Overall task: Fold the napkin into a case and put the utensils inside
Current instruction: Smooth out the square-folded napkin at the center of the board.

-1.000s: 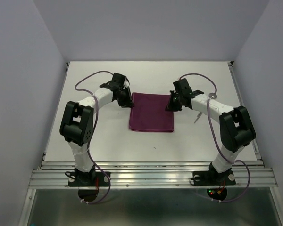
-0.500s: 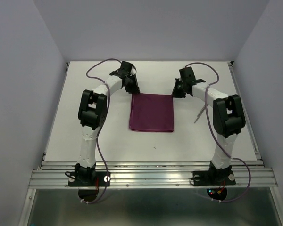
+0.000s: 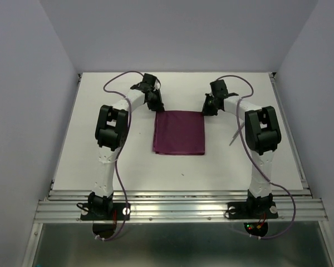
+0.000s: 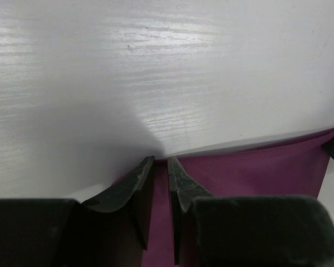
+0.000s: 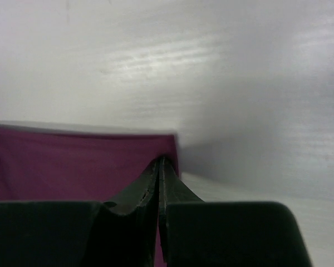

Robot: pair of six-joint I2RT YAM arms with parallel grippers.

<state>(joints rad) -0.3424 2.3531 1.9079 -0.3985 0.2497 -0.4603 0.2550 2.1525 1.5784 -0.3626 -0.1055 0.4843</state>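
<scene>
The plum-purple napkin [image 3: 178, 133] lies folded into a flat rectangle in the middle of the table. My left gripper [image 3: 156, 108] is at its far left corner. In the left wrist view the napkin [image 4: 256, 167] fills the narrow gap between the fingers [image 4: 134, 186], and the left gripper [image 4: 161, 160] is part open around it. My right gripper [image 3: 206, 109] is at the far right corner. Its fingers [image 5: 175, 189] are pressed together at the edge of the napkin [image 5: 72, 161], so the right gripper [image 5: 160, 159] is shut on it. A thin silver utensil [image 3: 233, 137] lies right of the cloth, beside the right arm.
The white table [image 3: 128, 161] ends at a metal rail [image 3: 178, 207] along the near side. Grey walls enclose the left, right and back. Both arms reach over the table towards its far half, with their cables looping above them.
Both arms have stretched towards the far side and their elbows have come down. The grippers have shifted a little farther back at the far corners. The napkin has stayed in place.
</scene>
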